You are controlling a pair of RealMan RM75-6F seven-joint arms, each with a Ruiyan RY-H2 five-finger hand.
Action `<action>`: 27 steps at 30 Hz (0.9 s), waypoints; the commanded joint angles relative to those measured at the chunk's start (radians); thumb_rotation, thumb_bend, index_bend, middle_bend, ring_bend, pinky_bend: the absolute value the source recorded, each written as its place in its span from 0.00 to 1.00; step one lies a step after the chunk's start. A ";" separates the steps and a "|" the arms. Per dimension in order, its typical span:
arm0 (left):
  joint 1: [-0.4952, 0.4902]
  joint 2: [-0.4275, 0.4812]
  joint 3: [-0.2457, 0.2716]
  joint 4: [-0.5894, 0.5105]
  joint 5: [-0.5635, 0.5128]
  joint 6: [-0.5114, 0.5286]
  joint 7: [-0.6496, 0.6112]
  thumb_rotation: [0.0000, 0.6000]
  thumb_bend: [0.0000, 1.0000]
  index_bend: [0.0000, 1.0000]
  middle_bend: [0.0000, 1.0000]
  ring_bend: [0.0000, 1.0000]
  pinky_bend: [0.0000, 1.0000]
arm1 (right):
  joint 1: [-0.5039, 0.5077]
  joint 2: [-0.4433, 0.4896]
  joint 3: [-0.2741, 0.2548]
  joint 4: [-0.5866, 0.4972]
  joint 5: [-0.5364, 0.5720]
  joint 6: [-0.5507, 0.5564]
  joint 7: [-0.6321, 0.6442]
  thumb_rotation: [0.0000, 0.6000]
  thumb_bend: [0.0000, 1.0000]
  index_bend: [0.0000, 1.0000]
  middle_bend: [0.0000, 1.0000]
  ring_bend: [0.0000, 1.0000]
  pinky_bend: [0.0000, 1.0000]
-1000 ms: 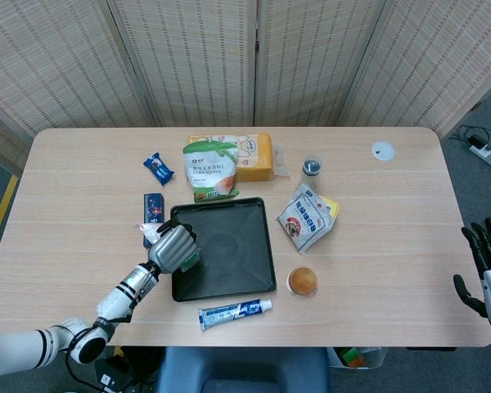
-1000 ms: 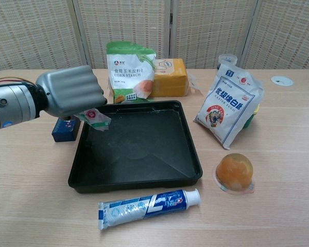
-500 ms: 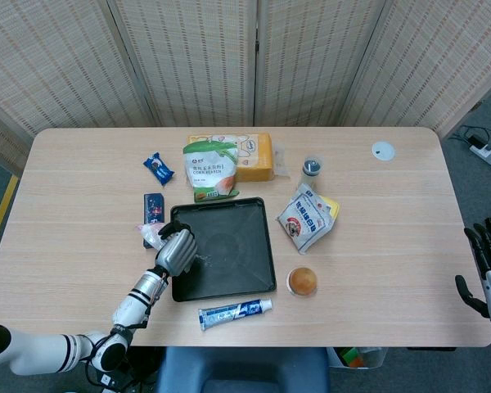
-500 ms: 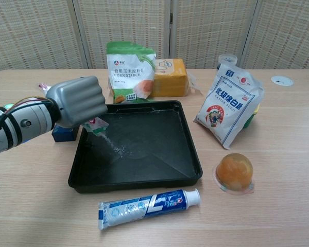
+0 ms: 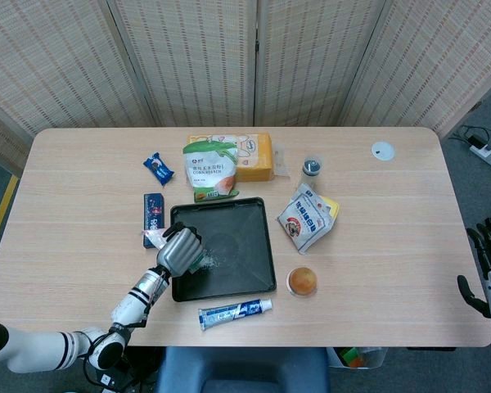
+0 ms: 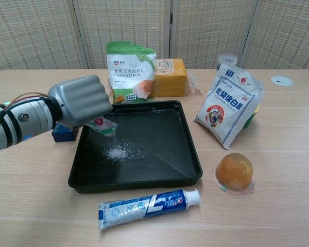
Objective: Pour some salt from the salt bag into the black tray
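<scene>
A pale wooden worktop (image 6: 278, 195) carries the whole scene, and at its middle sits the shallow square black plastic tray (image 6: 180, 159), its floor already dusted with a small heap of white salt grains (image 6: 116, 152) toward the left side. Over the tray's left rim hangs the robot's silver left hand (image 6: 81, 100), fingers (image 6: 90, 87) curled tight around the small crinkly salt bag (image 6: 104, 124), whose mouth tips downward just above the spilled grains. Only the bag's lower end shows beneath the fist; the other end sticks out of the fist's far side, over the blue box.

By the look of it the sachet is light, soft and thin-walled, the sort of film that buckles under a squeeze and slides if held loosely. It seems best held across its sealed upper part, away from the opening, so the mouth stays free and pressure does not force out more than wanted. The tray, by contrast, looks rigid and steady enough to need no holding.

At the far right edge of the head view, the dark right hand (image 5: 489, 274) waits off the worktop, fingers spread and holding nothing.

Around the tray stand a green-and-white corn starch pouch (image 6: 130, 71), a white sugar bag (image 6: 229, 103), a blue-and-white toothpaste tube (image 6: 147, 206) and an orange jelly cup (image 6: 235, 172).
</scene>
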State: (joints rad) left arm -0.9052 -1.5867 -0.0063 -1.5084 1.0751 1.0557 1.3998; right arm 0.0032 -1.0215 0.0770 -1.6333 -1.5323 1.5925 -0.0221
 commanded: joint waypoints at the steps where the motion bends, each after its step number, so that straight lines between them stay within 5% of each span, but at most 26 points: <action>1: 0.015 0.019 0.005 0.061 0.165 -0.024 -0.280 1.00 0.70 0.50 0.73 0.74 0.74 | 0.000 0.000 0.000 -0.002 0.000 0.000 -0.002 1.00 0.42 0.04 0.07 0.14 0.04; 20: 0.155 0.027 -0.048 0.173 0.351 0.098 -1.268 1.00 0.70 0.50 0.73 0.74 0.74 | -0.005 0.006 0.001 -0.023 0.008 0.002 -0.024 1.00 0.42 0.04 0.07 0.14 0.04; 27: 0.207 0.063 -0.038 0.229 0.389 0.138 -1.478 1.00 0.70 0.51 0.73 0.74 0.74 | -0.003 0.006 0.001 -0.028 0.004 -0.001 -0.027 1.00 0.42 0.04 0.07 0.14 0.04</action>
State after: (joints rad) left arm -0.7293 -1.5421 -0.0444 -1.3092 1.4403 1.1671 -0.0213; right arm -0.0001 -1.0154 0.0776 -1.6608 -1.5277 1.5916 -0.0494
